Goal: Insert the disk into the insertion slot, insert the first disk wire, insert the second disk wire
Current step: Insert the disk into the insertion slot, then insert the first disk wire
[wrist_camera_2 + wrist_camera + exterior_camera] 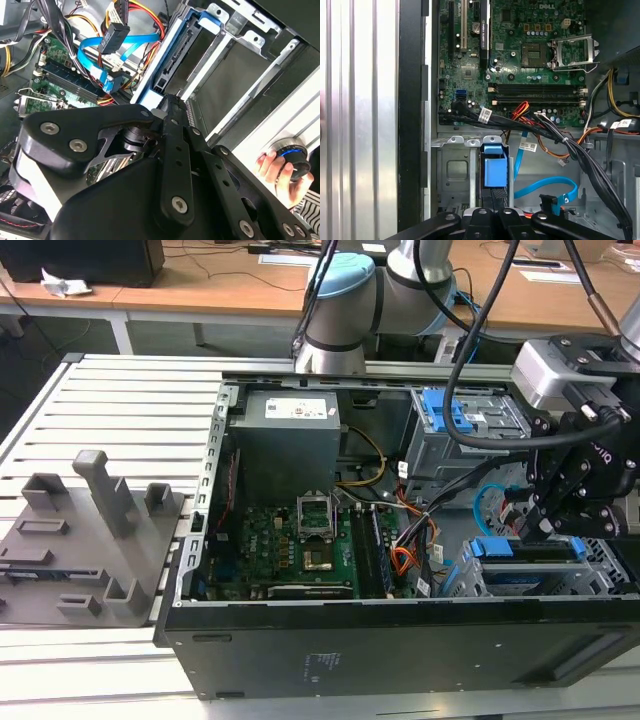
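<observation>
disk: the disk [520, 549] sat in its blue carrier inside the insertion slot [605, 565], in the corner of the computer case [400, 635] on the exterior view's right, beside the case's near edge.
seating: judged largely in; whether it was pushed fully home could not be told.
claw: the gripper [535, 532] hung directly over the carrier's blue edge, at or just above it; it was shut, and whether it had hold of anything thin could not be told.
second disk wire: the second disk wire [555, 186] lay in a loose loop beside the slot, its dark plug [550, 204] apart from the disk.
first disk wire: not identified with certainty; the orange, yellow and black bundle [522, 107] ran past the slot, and no plug was seen on the disk.
progress: step one appeared done or nearly so; both wire steps appeared not yet done.
surroundings: a taller cage [465, 425] with a blue latch stood at the case's far edge, the motherboard [290, 540] lay across its middle, and the power supply [285, 455] stood against the far edge.
outside the case: a slatted table [130, 400] carried the case; a hand [275, 170] gripped a dark round knob.
writing: a white label [300, 410] on the power supply and white tags on the black cables; their wording is not transcribed.
</observation>
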{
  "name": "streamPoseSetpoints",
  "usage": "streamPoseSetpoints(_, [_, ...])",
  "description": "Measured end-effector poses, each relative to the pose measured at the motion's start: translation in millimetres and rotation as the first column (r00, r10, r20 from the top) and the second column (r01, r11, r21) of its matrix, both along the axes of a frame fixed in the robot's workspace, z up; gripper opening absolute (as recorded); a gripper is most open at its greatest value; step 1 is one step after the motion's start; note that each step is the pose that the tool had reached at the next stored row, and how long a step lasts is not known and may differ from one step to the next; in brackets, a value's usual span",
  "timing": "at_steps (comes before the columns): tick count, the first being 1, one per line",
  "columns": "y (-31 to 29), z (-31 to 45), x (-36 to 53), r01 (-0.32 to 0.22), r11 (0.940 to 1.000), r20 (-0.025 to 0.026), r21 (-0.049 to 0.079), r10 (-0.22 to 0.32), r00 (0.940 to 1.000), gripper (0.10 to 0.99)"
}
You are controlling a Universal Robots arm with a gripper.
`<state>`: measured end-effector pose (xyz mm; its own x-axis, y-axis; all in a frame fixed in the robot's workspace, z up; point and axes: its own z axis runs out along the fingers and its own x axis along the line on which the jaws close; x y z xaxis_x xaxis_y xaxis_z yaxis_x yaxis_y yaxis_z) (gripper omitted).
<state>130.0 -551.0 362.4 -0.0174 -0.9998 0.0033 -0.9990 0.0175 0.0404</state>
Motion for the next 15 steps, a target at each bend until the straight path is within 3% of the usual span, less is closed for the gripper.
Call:
streamPoseSetpoints(11, [0.0,0.0,0.3,0.000,1.0000,0.0001,0.000,0.000,1.0000,0.106])
streamPoseSetpoints(15, [0.0,-0.1,11.0,0.000,1.0000,0.0000,0.000,0.000,1.0000,0.106])
